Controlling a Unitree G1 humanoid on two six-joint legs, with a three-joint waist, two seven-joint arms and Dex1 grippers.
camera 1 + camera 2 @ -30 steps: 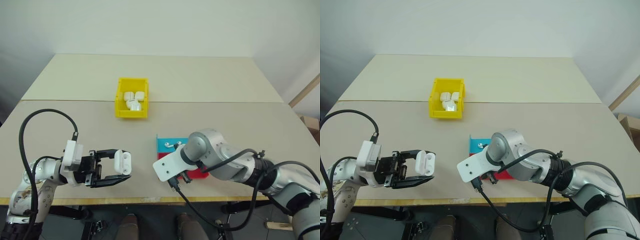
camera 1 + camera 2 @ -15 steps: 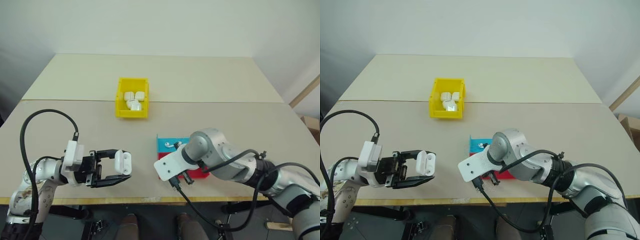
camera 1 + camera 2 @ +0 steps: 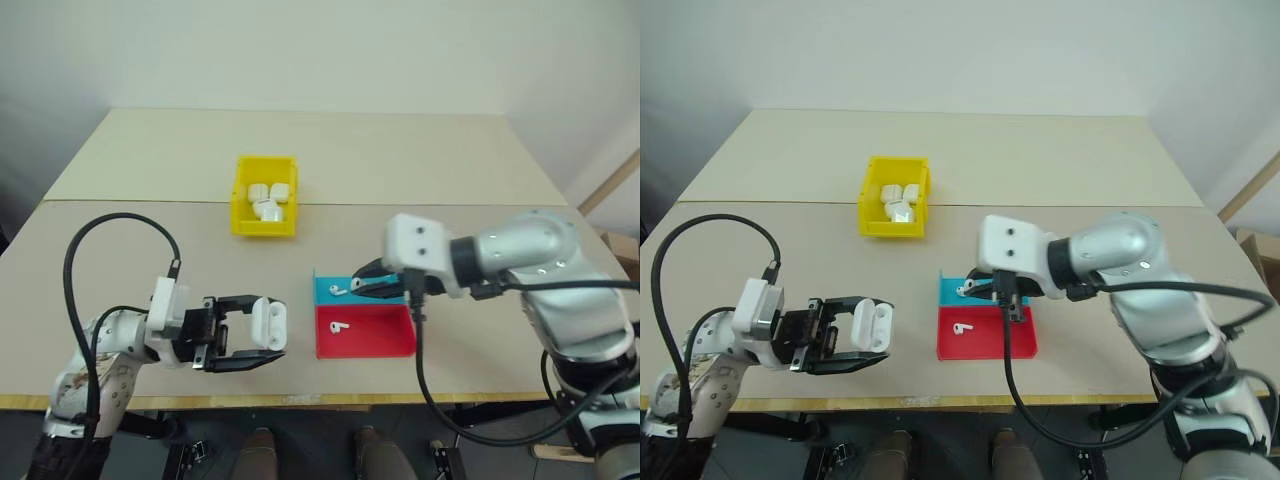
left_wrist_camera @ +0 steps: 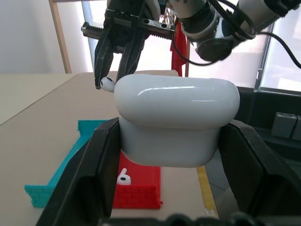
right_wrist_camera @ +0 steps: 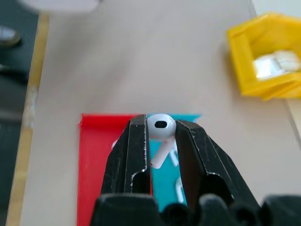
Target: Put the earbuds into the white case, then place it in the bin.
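Looking down from the head camera, the left tool (image 3: 262,338) sits near the front edge of the bench (image 3: 420,170), its black fingers clamped on the white case (image 3: 268,322). The right tool (image 3: 368,288) hangs over the blue tray (image 3: 330,283), pinching an earbud (image 3: 338,290) between nearly closed fingers; a second earbud (image 3: 340,326) lies in the red tray (image 3: 380,335), which adjoins the blue one on its near side. Farther back stands the bin (image 3: 240,205), yellow, with several white cases already inside.

From the left wrist, the case fills the space between the two fingers (image 4: 96,169), lid open, gripped on both sides. Beyond it this camera catches the right tool from the front, the earbud held at its fingertips above the trays.

From the right wrist, the held earbud (image 5: 160,128) shows plainly, head up and stem down, squeezed between the fingers. Below it the seam between red and blue trays runs straight under the tool, and the bin sits off at the corner.
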